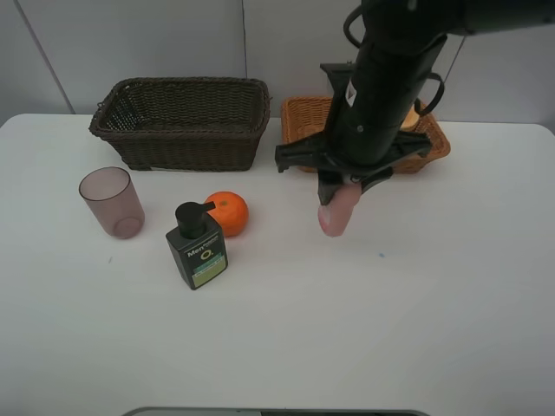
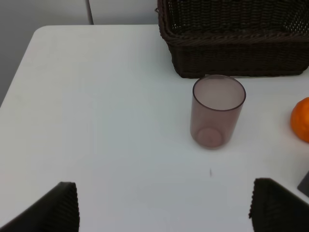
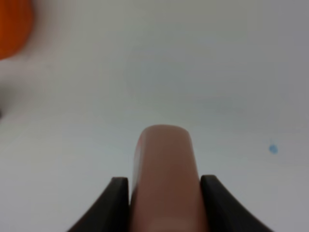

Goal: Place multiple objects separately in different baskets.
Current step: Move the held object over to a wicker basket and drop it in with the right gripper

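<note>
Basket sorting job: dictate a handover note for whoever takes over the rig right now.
Left gripper: open, holding nothing, above the table near the pink cup.
Right gripper: shut on the pink spray bottle, in front of the tan basket.
Not yet sorted, standing on the table in front of the dark brown basket: the cup, the orange, the pump bottle.
The arm hides most of the tan basket's contents, so check them.
Left to do: put the spray bottle into a basket, then the other three.

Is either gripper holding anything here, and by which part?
Right gripper pinches the slim pink spray bottle by its upper sides; left gripper holds nothing.
</note>
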### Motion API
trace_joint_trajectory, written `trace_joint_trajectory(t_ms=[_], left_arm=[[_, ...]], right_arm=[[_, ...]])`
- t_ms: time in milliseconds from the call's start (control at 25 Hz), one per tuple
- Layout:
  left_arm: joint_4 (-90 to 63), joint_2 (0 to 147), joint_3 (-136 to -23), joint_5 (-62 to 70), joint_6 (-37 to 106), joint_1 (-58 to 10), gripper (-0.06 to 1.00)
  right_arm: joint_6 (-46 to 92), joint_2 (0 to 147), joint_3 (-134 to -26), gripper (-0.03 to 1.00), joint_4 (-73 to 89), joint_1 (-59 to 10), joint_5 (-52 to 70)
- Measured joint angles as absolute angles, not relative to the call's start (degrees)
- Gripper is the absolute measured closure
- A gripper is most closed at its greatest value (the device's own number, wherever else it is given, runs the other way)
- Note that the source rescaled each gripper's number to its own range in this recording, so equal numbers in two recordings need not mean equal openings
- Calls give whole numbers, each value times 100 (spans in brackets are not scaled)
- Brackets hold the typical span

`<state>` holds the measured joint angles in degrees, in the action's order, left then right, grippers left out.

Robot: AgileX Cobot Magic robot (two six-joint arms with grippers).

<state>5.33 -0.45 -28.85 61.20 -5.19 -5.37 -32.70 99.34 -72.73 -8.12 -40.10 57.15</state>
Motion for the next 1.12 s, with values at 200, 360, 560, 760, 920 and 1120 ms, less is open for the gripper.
trace_joint_trajectory(t_ms=[200, 360, 560, 760, 920, 1120], left_arm=[[533, -45, -2885, 6120, -519, -537, 3], [533, -45, -2885, 6120, -519, -537, 3], [533, -45, -2885, 6120, -519, -537, 3], [533, -45, -2885, 6120, -519, -537, 3], [533, -45, -2885, 6120, -519, -537, 3], [533, -45, -2885, 6120, -519, -537, 3]], right_arm=[[-2884, 10063, -7825, 96, -888, -4010, 5779], [-2765, 10449, -8389, 96, -1106, -4010, 6093], [-2501, 10996, -9111, 96, -1195, -4010, 6343], [-2166, 11480, -9679, 96, -1137, -4016, 6375], [-2042, 11752, -10407, 96, -1171, -4016, 6358], [-2009, 12071, -11561, 96, -1486, -4016, 5978]])
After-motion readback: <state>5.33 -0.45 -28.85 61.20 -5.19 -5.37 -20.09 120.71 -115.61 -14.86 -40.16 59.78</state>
